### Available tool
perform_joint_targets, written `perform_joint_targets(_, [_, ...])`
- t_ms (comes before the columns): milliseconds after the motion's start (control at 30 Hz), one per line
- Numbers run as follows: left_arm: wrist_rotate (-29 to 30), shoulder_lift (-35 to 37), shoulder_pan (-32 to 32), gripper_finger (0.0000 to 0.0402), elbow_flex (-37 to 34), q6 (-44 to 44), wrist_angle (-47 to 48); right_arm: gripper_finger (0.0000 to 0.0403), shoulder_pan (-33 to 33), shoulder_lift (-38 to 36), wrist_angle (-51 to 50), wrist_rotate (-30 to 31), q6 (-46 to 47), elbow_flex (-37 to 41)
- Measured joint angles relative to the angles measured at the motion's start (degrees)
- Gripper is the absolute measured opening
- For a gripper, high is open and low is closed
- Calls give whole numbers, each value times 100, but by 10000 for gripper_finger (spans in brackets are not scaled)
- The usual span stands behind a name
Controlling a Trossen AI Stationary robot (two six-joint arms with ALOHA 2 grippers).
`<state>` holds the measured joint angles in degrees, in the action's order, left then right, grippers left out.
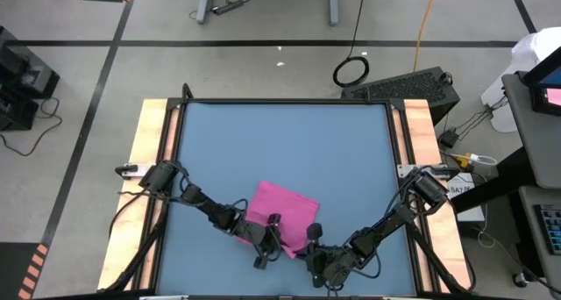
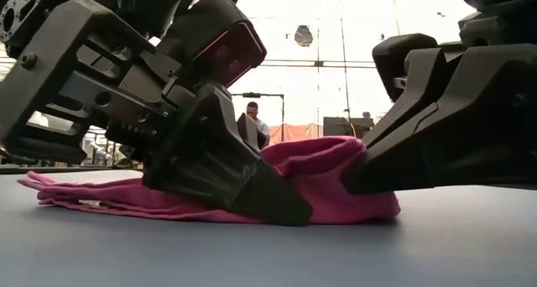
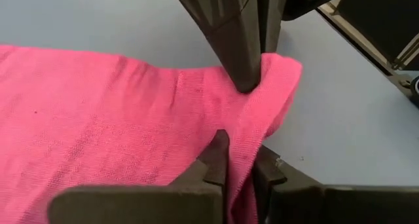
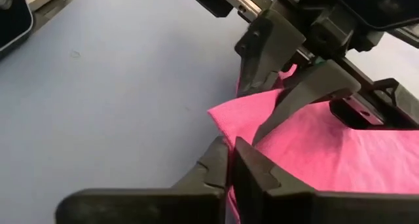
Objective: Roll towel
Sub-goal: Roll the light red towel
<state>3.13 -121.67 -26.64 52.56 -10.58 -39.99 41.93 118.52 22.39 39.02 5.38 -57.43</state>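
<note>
Both grippers [image 3: 239, 165] [image 4: 230, 160] pinching towel [image 1: 279, 210] edge.

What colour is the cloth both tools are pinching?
Magenta-pink; the small soft fabric towel is plain, without pattern, clearest in the left wrist view.

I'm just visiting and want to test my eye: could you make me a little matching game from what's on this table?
Things:
1. towel
2. left gripper
3. right gripper
4. table

States:
A. blue, mostly bare
B. pink, lying near the front edge
C. jaws shut on the towel's edge, arm coming from the table's right
D. jaws shut on the towel's edge, arm coming from the table's left

Pairs: 1-B, 2-D, 3-C, 4-A
</note>
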Motion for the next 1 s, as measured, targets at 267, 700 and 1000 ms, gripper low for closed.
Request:
perform_joint_targets(267, [75,218,-207,135,-17,-190,249,3,15,0,-40,85,396,0])
perform_joint_targets(700, [2528,1172,-1457,221,-11,26,3129,1,52,0,-40,336,962,0])
perform_joint_targets(1000, [3733,1180,-2150,221,-4,-546,4011,0,52,-30,-52,629,1223,0])
